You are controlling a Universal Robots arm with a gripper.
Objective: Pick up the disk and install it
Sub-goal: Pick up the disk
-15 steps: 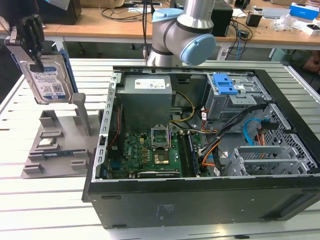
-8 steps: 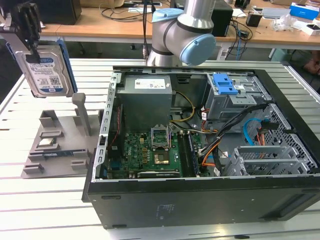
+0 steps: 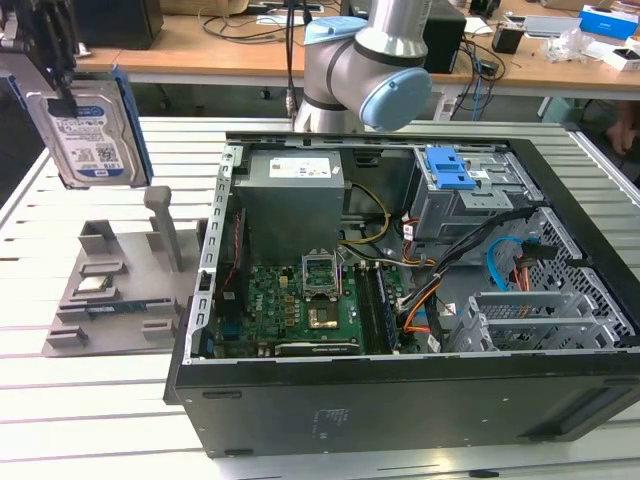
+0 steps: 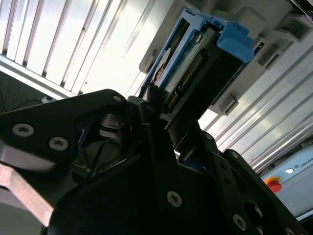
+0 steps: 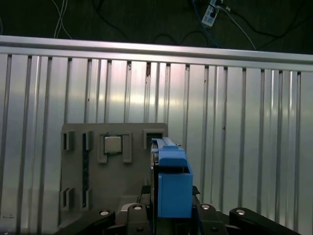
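Slatted metal tabletop carries the open computer case, and well outside its wall the disk hangs upright from the gripper clamped on its upper edge; so thin a hold might slip and drop it.

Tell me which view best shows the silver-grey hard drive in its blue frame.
Exterior view: the silver-grey hard drive shows its labelled face, held by the end effector. Second wrist view: its connector edge. First wrist view: its blue frame end-on.
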